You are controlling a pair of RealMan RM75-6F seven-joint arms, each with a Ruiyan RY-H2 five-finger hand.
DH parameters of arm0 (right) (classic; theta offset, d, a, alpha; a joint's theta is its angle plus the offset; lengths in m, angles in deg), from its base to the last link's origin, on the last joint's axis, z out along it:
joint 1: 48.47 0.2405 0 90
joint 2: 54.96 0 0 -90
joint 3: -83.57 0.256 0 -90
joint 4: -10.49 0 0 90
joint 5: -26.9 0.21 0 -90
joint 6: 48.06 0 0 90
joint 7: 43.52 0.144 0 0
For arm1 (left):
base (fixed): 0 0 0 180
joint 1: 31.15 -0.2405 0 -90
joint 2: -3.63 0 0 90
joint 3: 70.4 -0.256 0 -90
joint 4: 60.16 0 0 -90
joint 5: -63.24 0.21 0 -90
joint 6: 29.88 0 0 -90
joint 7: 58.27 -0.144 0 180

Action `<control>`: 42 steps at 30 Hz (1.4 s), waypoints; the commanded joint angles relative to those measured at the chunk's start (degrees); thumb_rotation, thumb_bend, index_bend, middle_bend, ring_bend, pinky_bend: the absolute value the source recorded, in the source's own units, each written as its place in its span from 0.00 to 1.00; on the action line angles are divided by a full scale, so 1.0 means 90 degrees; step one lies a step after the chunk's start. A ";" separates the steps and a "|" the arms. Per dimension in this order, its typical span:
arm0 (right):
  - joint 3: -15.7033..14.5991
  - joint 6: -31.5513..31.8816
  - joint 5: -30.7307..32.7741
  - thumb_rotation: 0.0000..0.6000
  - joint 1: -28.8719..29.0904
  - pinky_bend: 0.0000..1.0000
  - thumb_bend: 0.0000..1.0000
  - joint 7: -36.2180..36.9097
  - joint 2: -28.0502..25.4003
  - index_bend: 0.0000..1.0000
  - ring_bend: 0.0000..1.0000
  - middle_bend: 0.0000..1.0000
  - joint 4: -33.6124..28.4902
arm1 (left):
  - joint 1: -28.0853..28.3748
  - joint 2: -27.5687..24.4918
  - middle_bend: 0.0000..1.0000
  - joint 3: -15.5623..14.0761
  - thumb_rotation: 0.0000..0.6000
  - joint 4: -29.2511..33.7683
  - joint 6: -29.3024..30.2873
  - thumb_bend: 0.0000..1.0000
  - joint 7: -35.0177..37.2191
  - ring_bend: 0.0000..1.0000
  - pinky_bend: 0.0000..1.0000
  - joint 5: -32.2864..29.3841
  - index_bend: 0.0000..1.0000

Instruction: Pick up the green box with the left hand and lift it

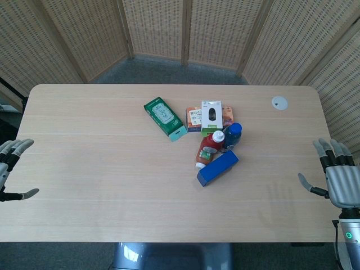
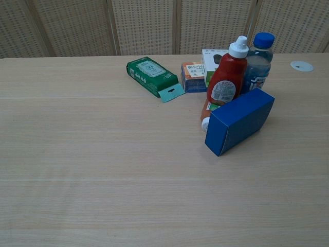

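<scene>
— Head view first: where's the green box (image 1: 164, 118)?

— Flat on the table (image 1: 84, 185), far side, its long axis slanting toward the ketchup bottle (image 1: 210, 148). An orange box (image 1: 194, 118) sits just beside its near end.

— And the left hand (image 1: 12, 169)?

— Well apart at the table's left edge, fingers spread, holding nothing; right hand (image 1: 336, 177) likewise spread. Nothing stands between.

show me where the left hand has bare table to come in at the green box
Bare table runs from the left hand to the green box, and along the near edge. It is crowded right of the box: orange box, ketchup bottle, blue box.
</scene>
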 commanded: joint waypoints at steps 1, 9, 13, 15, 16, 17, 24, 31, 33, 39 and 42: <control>-0.0002 -0.0030 0.0021 0.20 0.0005 0.00 0.34 0.0028 0.0031 0.00 0.00 0.00 0.0030 | 0.0068 -0.0017 0.00 0.0006 1.00 0.0048 -0.0136 0.04 -0.0055 0.00 0.00 -0.0038 0.00; -0.0014 0.0009 -0.0018 0.20 -0.0028 0.00 0.34 0.0248 0.0053 0.00 0.00 0.00 0.0117 | 0.0356 -0.0065 0.00 0.0168 1.00 0.0127 -0.0473 0.04 0.0047 0.00 0.00 -0.0174 0.00; -0.0027 0.0059 -0.0023 0.20 -0.0074 0.00 0.33 0.0336 0.0066 0.00 0.00 0.00 0.0158 | 0.0741 -0.0101 0.00 0.0332 1.00 0.0072 -0.1004 0.04 0.0015 0.00 0.00 -0.0367 0.00; -0.0042 0.0045 -0.0014 0.20 -0.0087 0.00 0.34 0.0363 0.0078 0.00 0.00 0.00 0.0181 | 0.1045 -0.0083 0.00 0.0447 1.00 0.0017 -0.1444 0.04 -0.0089 0.00 0.00 -0.0542 0.00; -0.0047 0.0034 -0.0010 0.20 -0.0089 0.00 0.34 0.0366 0.0082 0.00 0.00 0.00 0.0187 | 0.1202 -0.0061 0.00 0.0509 1.00 -0.0020 -0.1668 0.04 -0.0133 0.00 0.00 -0.0646 0.00; -0.0052 0.0026 -0.0012 0.20 -0.0088 0.00 0.34 0.0365 0.0084 0.00 0.00 0.00 0.0187 | 0.1372 -0.0023 0.00 0.0580 1.00 -0.0068 -0.1897 0.04 -0.0181 0.00 0.00 -0.0760 0.00; -0.0071 0.0085 -0.0059 0.21 -0.0132 0.00 0.33 0.0280 0.0012 0.00 0.00 0.00 0.0071 | 0.2768 0.1011 0.00 0.1129 1.00 -0.0978 -0.3369 0.04 -0.0824 0.00 0.00 -0.1731 0.00; -0.0096 0.0205 -0.0025 0.20 -0.0269 0.00 0.33 0.0212 -0.0154 0.00 0.00 0.00 -0.0071 | 0.3737 0.2467 0.00 0.1415 1.00 -0.2216 -0.3892 0.04 -0.1265 0.00 0.00 -0.2304 0.00; -0.0094 0.0242 0.0012 0.20 -0.0317 0.00 0.33 0.0210 -0.0202 0.00 0.00 0.00 -0.0094 | 0.3989 0.2874 0.00 0.1428 0.98 -0.2585 -0.4015 0.04 -0.1452 0.00 0.00 -0.2421 0.00; -0.0105 0.0319 0.0099 0.20 -0.0445 0.00 0.33 0.0259 -0.0281 0.00 0.00 0.00 -0.0107 | 0.4700 0.4026 0.00 0.1374 0.84 -0.3752 -0.4433 0.04 -0.2101 0.00 0.00 -0.2896 0.00; -0.0105 0.0343 0.0155 0.20 -0.0502 0.00 0.34 0.0274 -0.0326 0.00 0.00 0.00 -0.0097 | 0.5063 0.4584 0.00 0.1318 0.83 -0.4385 -0.4697 0.04 -0.2426 0.00 0.00 -0.3170 0.00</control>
